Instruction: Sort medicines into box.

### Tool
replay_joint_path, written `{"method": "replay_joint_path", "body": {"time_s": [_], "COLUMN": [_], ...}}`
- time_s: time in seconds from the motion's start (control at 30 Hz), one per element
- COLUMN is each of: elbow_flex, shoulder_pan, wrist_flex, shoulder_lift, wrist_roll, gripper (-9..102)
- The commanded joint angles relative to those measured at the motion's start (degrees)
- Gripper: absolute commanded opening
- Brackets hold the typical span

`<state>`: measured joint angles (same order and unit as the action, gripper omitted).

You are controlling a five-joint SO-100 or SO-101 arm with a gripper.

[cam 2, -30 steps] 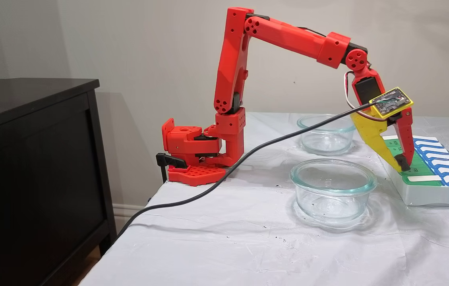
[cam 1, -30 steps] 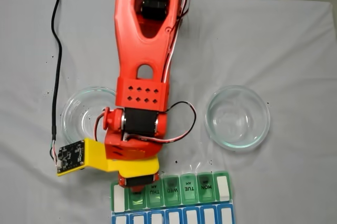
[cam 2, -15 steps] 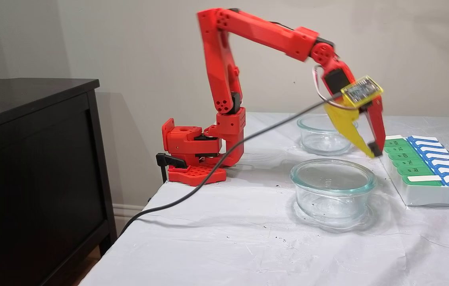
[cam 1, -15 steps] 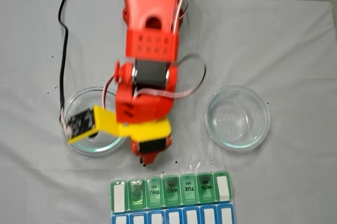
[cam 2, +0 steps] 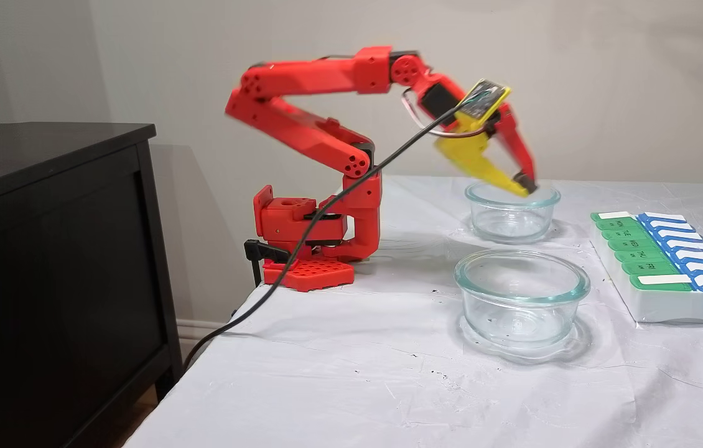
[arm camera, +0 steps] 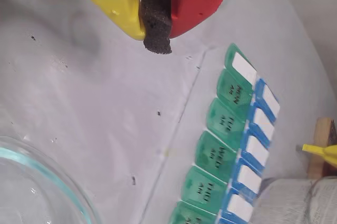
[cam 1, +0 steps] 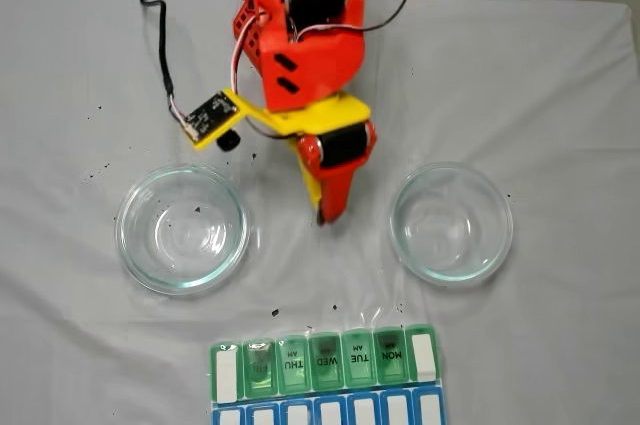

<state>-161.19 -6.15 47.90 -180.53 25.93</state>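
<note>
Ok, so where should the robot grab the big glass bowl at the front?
Probably by the rim of the glass bowl, coming straight down from above with one finger inside the wall and one outside. The bowl stands upright with an open top, and it looks too wide and round to squeeze across. The gripper is shut now, so it would have to open first.

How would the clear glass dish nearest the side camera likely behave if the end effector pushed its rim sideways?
The glass dish looks thick-walled, so it is probably heavy for its size and rigid. Its wide, low shape suggests it would slide rather than tip. The wrinkled white tablecloth beneath might bunch and drag with it. Being glass, it could chip if knocked against the pill organiser.
</note>
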Motion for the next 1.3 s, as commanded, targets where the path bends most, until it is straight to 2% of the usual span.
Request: {"method": "replay_joint_path", "body": {"time_s": [0.0, 0.2, 0.3, 0.37, 0.43, 0.63, 0.7, 0.93, 1.27], "elbow_flex": [-0.62, -8.79, -10.9, -9.84, -10.02, -10.02, -10.11, -10.11, -10.11], "shoulder_pan": [-0.79, -3.96, -3.25, -0.62, 2.9, 2.37, 1.67, 1.67, 1.67], "wrist_flex": [3.69, 12.66, 13.8, 18.11, 17.75, 17.75, 17.23, 17.23, 17.23], "shoulder_lift": [-3.08, -3.08, -2.99, -2.99, -3.08, -3.08, -3.08, -3.08, -3.08], "wrist_roll": [1.41, 9.67, 7.47, 1.67, -1.93, -2.29, -0.79, -0.79, -0.79], "gripper": [0, 0, 0, 0, 0, 0, 8, 3, 1]}}
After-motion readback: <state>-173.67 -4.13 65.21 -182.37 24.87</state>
